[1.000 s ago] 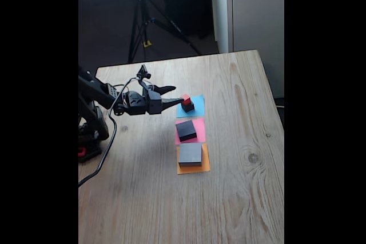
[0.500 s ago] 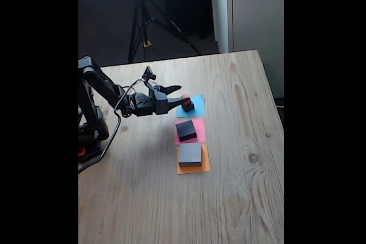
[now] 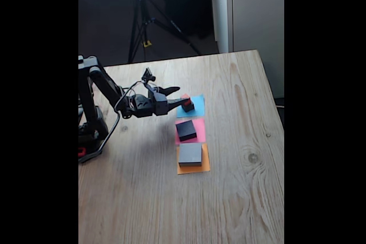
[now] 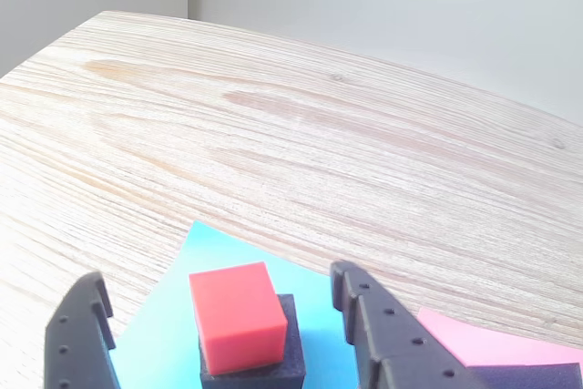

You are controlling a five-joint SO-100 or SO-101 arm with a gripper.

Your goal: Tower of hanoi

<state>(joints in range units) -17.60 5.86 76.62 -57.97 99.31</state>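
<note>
The gripper [image 4: 219, 302] is spread, its fingers either side of the red cube [image 4: 235, 315] without touching. The cube sits on a small dark block [image 4: 273, 366] on blue paper [image 3: 197, 102]; bare table [image 4: 273, 152] lies beyond. No writing is legible.

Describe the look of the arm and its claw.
The arm is black throughout, built of slim jointed links, with a dark cable looping off it down to the table and a red spot at its base. The claw is black too; its fingers are angular, with rows of small holes.
</note>
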